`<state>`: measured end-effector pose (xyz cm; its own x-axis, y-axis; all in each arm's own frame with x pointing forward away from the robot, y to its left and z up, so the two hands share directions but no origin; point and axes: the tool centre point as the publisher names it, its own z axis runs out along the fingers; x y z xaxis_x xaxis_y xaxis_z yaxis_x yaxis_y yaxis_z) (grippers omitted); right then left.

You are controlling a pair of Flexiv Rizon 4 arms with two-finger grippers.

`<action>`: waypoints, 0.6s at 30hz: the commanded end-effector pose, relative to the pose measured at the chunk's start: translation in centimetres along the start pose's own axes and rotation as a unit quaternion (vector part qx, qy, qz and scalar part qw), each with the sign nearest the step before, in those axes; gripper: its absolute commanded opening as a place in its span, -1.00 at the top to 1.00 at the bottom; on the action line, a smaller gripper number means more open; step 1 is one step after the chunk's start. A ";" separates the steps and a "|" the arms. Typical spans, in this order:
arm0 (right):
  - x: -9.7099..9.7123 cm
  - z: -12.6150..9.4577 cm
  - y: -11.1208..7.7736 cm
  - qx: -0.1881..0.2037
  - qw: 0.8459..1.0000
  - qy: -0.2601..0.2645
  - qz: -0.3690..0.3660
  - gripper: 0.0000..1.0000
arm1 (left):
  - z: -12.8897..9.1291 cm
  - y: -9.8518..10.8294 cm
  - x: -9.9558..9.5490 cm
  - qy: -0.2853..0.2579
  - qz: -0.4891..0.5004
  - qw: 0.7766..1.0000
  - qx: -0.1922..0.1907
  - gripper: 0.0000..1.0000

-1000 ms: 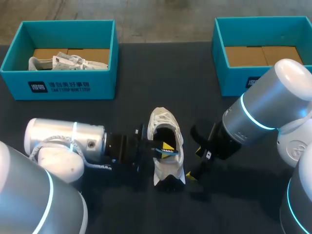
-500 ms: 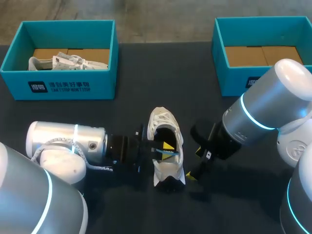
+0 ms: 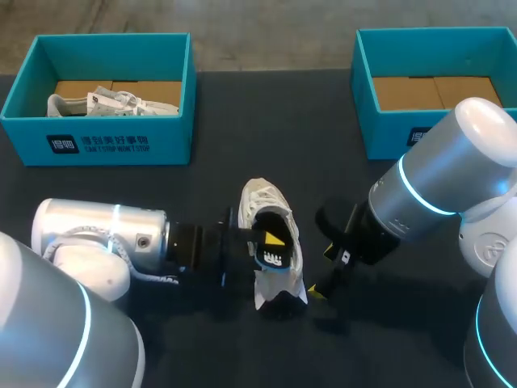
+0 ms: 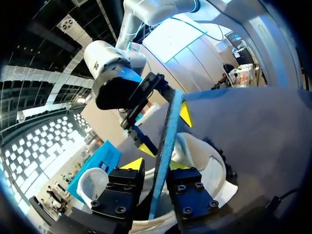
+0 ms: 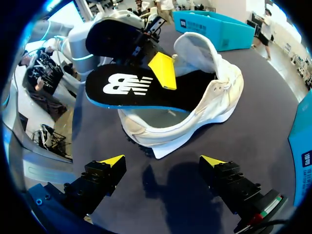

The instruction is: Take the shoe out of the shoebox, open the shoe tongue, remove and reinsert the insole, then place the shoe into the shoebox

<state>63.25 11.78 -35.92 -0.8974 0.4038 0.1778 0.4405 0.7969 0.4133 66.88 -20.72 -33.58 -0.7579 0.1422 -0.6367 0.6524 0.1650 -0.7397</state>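
Observation:
A white shoe [image 3: 265,200] lies on the dark table between my two grippers, its opening turned toward the right wrist view [image 5: 209,97]. A black insole [image 5: 146,87] with a blue edge sticks halfway out of it [image 3: 273,257]. My left gripper [image 3: 269,242] reaches into the shoe's opening from the left. In the left wrist view the insole [image 4: 165,141] runs edge-on between the fingers of this gripper [image 4: 155,165] with slack on both sides, so it is open. My right gripper [image 3: 321,272] stands wide open just right of the shoe, with nothing between its fingers [image 5: 162,161].
A teal shoebox [image 3: 97,141] at the back left holds another white shoe [image 3: 113,102]. A second teal shoebox [image 3: 388,133] at the back right shows only its cardboard floor. My left arm's silver body [image 3: 97,242] lies low over the table's front left.
The left gripper's fingers have spread apart. The insole has turned so its printed black face shows from above. Shoe and left arm have shifted slightly left. The right arm has not moved.

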 end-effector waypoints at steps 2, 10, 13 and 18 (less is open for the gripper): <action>0.1 0.1 0.0 -0.001 1.000 0.000 0.000 -1.00 | -0.5 -0.7 0.2 -0.003 0.005 1.000 -0.003 0.51; 0.1 0.1 0.0 -0.001 1.000 0.000 0.000 -1.00 | -0.1 -1.3 0.6 -0.001 0.009 1.000 0.002 0.48; 0.1 0.1 0.0 -0.001 1.000 0.000 0.000 -1.00 | 0.0 -1.4 0.6 0.002 0.010 1.000 0.002 0.55; 0.1 0.1 0.0 -0.001 1.000 0.000 0.000 -1.00 | 0.5 -1.3 0.7 -0.001 0.022 1.000 -0.003 1.00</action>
<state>63.25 11.78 -35.92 -0.8974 0.4038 0.1778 0.4405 0.7969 0.4133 65.68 -20.80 -33.06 -0.7297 0.1565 -0.6657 0.6838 0.1598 -0.7120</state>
